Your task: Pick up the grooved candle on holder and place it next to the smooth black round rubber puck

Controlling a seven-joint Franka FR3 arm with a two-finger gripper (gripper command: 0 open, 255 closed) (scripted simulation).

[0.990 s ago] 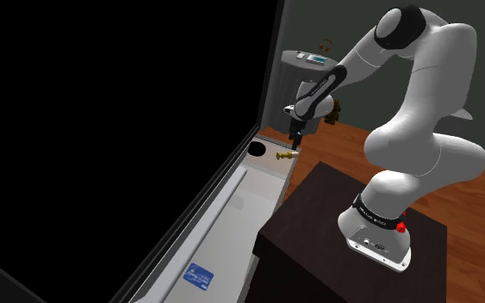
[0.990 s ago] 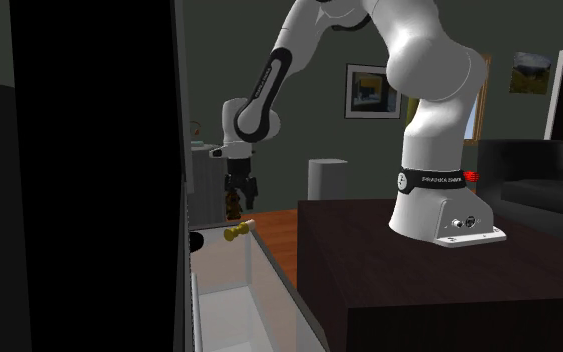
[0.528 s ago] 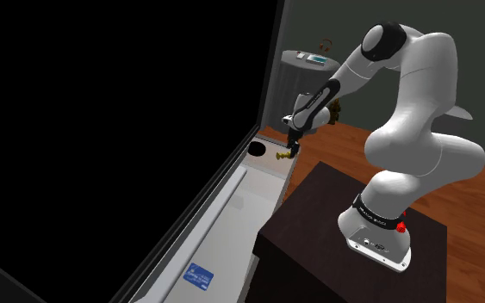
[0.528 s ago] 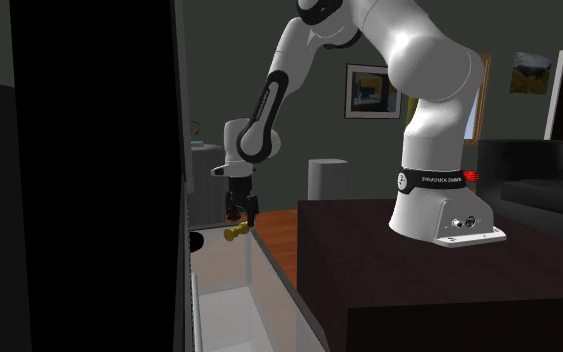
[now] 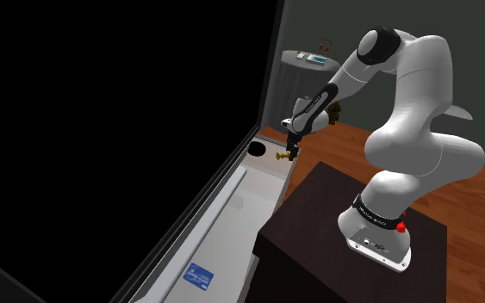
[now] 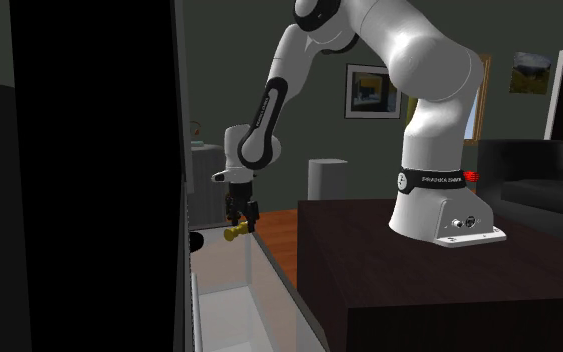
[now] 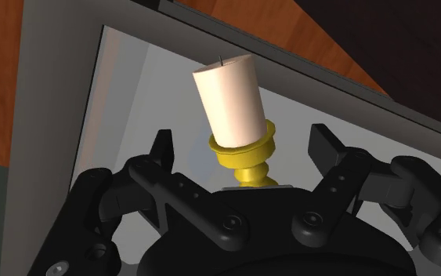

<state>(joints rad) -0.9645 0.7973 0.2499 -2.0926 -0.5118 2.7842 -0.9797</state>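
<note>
Hand [image 7: 243, 143] spread around candle [image 7: 230, 102] on grey surface [image 7: 132, 102]; wooden floor [image 7: 62, 78] beyond.

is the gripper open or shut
Open: the gripper has its fingers apart either side of the yellow candle holder, not touching it.

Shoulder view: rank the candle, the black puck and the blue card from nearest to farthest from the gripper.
1. candle: right at the gripper, between its open fingers.
2. black puck: just past the candle, toward the shoulder view's left.
3. blue card: far down the grey surface, near the view's lower edge.
</note>
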